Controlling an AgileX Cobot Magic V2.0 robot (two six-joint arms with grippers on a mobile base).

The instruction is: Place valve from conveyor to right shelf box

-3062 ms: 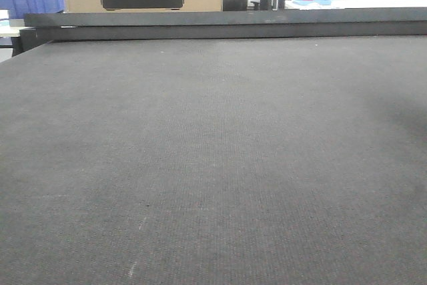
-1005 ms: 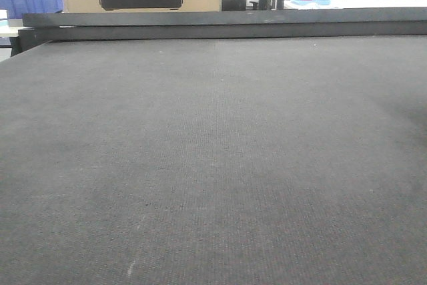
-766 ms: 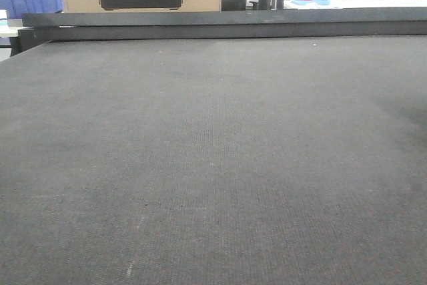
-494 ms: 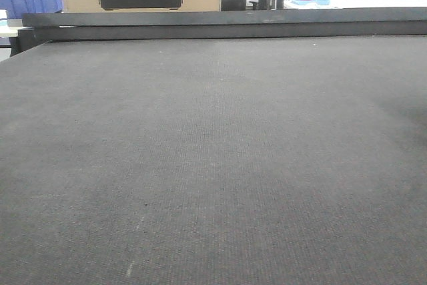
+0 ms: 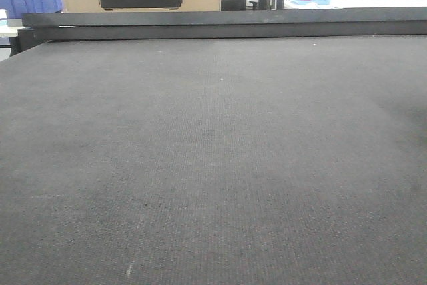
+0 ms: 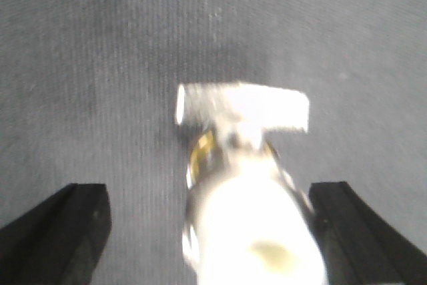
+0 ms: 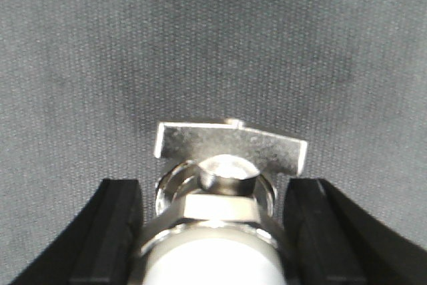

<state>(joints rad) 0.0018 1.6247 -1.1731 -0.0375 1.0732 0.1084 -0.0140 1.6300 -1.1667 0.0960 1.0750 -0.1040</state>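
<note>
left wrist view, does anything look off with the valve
The valve sits off-centre in the open left gripper, close to the image-right finger, with a wide gap on the other side. The view is blurred.

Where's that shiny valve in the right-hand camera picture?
The valve sits low in the middle of the right wrist view, between the right tool's two black fingers, with the conveyor behind it.
</note>
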